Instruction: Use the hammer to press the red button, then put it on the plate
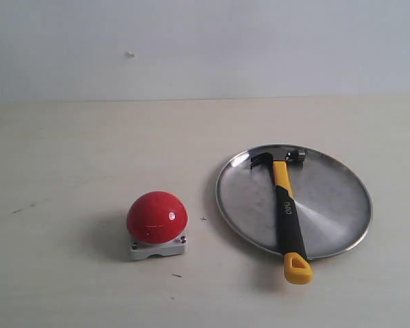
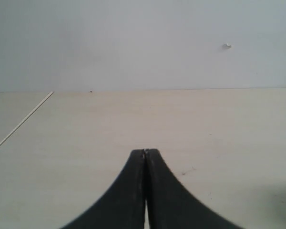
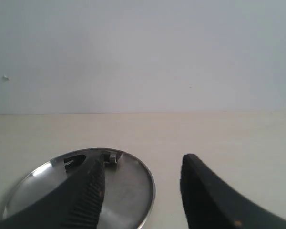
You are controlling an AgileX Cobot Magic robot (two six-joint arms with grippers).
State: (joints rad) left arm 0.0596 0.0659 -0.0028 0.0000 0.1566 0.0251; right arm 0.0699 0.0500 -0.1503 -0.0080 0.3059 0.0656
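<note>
Left tool (image 2: 144,152) closed, right tool (image 3: 143,162) spread apart.

The left gripper (image 2: 144,153) is smooth matte black, its two fingers flaring in broad curves from narrow tips. The right gripper (image 3: 143,160) is equally black, with fine ribbed grooves on one finger's inner face.

Pale wood table (image 1: 68,150) w/ few dark specks (image 1: 176,275) (tiny), plain white wall (image 1: 260,41) behind.

small word "deli" running along the black part of the hammer (image 1: 288,215) handle, nothing else showing letters or numbers
</note>
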